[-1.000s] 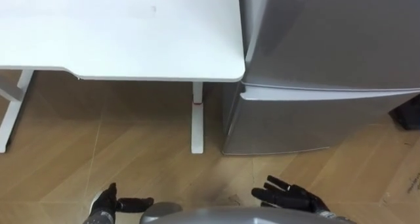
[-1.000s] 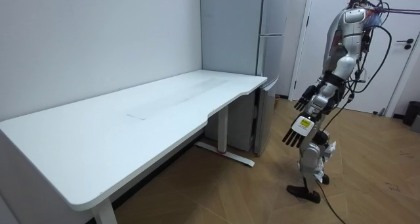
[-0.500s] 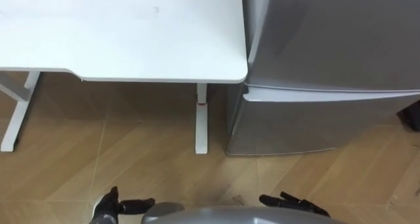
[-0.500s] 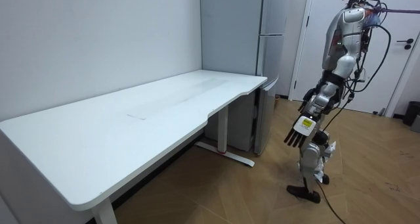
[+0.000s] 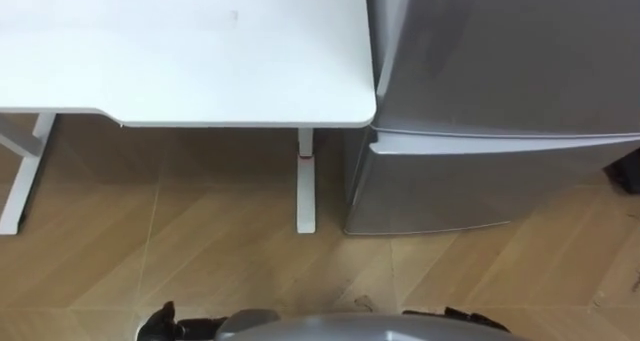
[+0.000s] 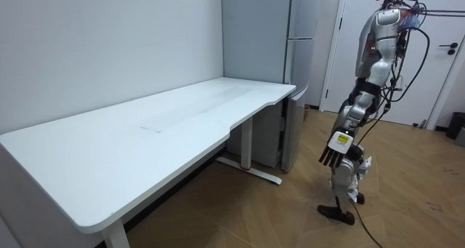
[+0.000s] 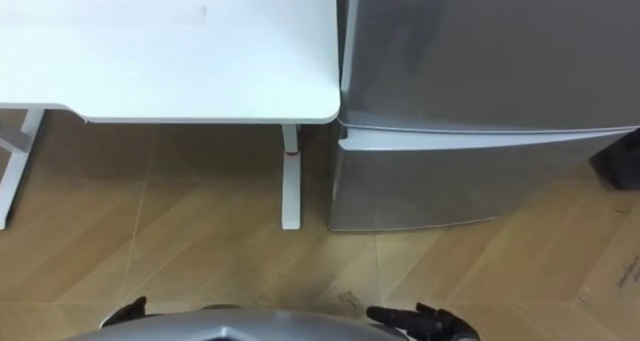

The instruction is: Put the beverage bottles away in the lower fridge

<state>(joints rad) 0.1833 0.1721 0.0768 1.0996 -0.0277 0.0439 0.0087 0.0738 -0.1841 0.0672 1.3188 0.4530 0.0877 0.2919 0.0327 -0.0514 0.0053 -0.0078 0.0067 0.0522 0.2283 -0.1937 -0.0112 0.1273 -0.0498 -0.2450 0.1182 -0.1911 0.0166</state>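
In front of the closed fridge (image 5: pixel 480 181), beside the white surface (image 5: pixel 200 51), your left hand (image 6: pixel 331 152) and right hand (image 7: pixel 415 321) hang low, fingers straight, holding nothing.

A white table (image 5: pixel 200 51) takes up the upper left, its top bare and its rounded corner just beside a grey fridge (image 5: pixel 500 51) on the right. The fridge's lower door (image 5: pixel 480 186) is closed, with a thin seam dividing it from the door above. One white table leg (image 5: pixel 305 181) stands near the fridge, and another (image 5: pixel 20 176) stands at the left edge. Below lies a wooden floor (image 5: pixel 200 251) laid in a herringbone pattern. A dark thing (image 5: pixel 628 171) pokes in at the right edge, too cut off to name. At the bottom edge, the left hand (image 5: pixel 160 324) and the right hand (image 5: pixel 455 315) barely peek in, their fingers seemingly stretched out and holding nothing.
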